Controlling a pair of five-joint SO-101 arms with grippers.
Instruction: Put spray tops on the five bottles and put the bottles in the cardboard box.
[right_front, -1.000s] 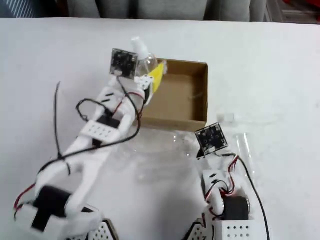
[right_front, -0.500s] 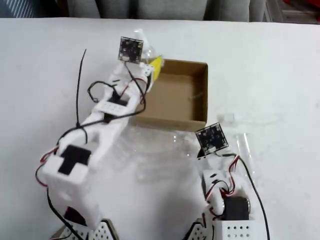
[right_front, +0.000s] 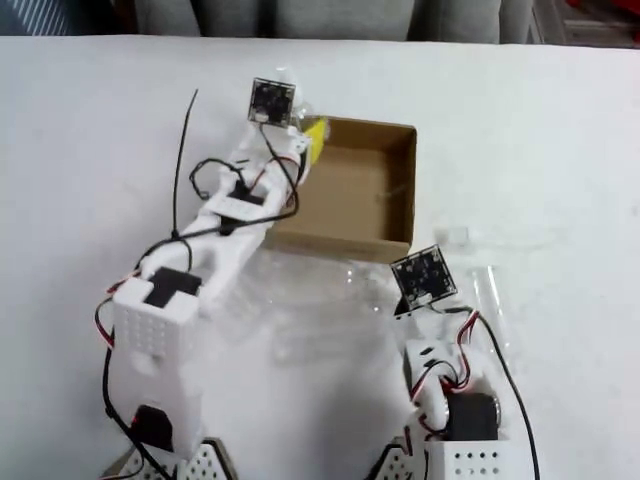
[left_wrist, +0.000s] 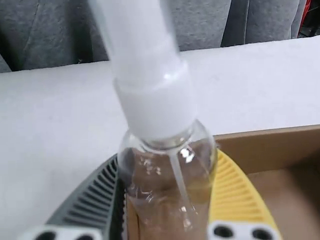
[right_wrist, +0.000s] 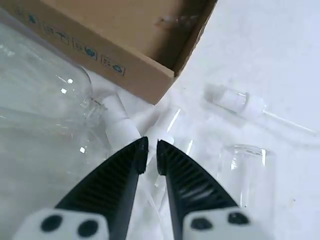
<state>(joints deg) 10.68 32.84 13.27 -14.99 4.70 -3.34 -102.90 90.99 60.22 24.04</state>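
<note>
At the box (right_front: 355, 185) corner, the left gripper (left_wrist: 167, 160) clamps a capped bottle (left_wrist: 165, 187); carry it inward and lower before releasing.

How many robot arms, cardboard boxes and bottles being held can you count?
Robot arms: 2
Cardboard box: 1
Spray bottle held in the left gripper: 1
Total: 4

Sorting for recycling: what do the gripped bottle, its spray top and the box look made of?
Bottle: clear, glossy, likely plastic though glass is possible; it is see-through with bright glints. Spray top: opaque white plastic, smooth satin look. Box: matte brown cardboard, with folded walls.
</note>
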